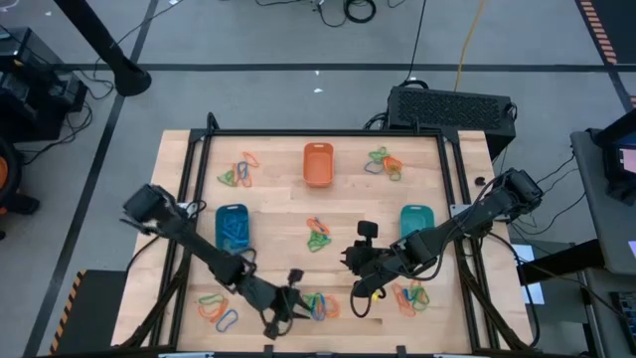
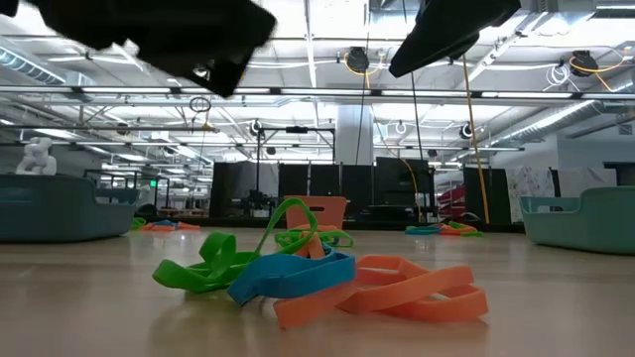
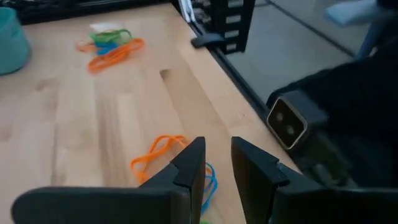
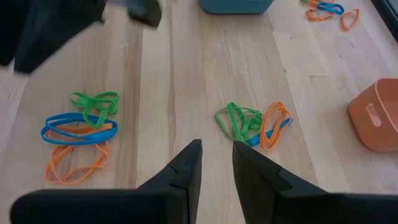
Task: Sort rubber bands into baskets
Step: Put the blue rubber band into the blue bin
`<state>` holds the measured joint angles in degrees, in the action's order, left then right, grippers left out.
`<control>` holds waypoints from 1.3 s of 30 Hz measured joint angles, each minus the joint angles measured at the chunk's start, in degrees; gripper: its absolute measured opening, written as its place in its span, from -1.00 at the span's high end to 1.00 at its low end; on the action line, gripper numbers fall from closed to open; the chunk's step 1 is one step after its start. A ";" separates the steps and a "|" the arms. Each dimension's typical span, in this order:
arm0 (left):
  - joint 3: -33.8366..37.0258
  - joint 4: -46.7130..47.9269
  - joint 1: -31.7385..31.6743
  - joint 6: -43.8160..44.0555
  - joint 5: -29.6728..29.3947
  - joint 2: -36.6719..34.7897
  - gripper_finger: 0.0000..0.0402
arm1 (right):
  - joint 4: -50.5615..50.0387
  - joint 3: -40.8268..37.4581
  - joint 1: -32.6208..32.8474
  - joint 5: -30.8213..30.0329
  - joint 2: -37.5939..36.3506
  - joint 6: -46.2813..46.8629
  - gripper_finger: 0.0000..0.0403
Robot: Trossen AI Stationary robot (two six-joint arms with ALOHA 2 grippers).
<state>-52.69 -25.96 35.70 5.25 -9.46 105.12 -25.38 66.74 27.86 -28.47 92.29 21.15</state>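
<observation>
The left end effector [image 1: 281, 310] hangs low over the near edge of the counter [image 1: 278, 214]. Its 2 fingers [image 3: 189, 168] stand a narrow gap apart with nothing between them, so it is released, not grasping. Directly beneath and just ahead of the tips lies a small heap of rubber bands [image 1: 320, 305]: an orange loop [image 3: 158, 151] and a blue one peeking out beside the finger. In the low view this heap [image 2: 317, 278] is green, blue and orange loops tangled together, heaped on the wood.

The right end effector [image 1: 356, 257] hovers near the middle of the counter, also slightly parted and empty. Ahead of its tips sits a green, orange and blue clump [image 4: 252, 124], and off to one side a second clump [image 4: 81, 134] with a blue loop stretched long across it.

The orange basket [image 1: 317, 164] stands at the far side, the blue basket [image 1: 232, 227] on the left with blue bands already in it, and the teal basket [image 1: 416, 223] on the right. More clumps lie scattered across the counter.

The left arm is clearly nearer the near-edge heap, so I judge a short drop onto the orange loop, whose long axis runs roughly across the fingers, is the likely next grasp.
</observation>
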 joint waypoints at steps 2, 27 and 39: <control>-2.47 1.65 0.00 -1.08 0.13 2.92 0.58 | 0.31 0.00 -0.01 0.00 0.00 0.00 0.59; -6.29 11.25 -0.07 -1.15 -2.59 9.99 0.58 | 0.44 0.01 0.00 0.00 0.00 0.02 0.59; -6.26 11.48 -0.74 -1.14 -1.42 9.99 0.58 | 0.80 0.00 -0.01 -0.02 0.00 -0.40 0.59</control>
<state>-58.96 -14.48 34.97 4.10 -10.88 115.11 -24.58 66.74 27.85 -28.49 92.29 20.75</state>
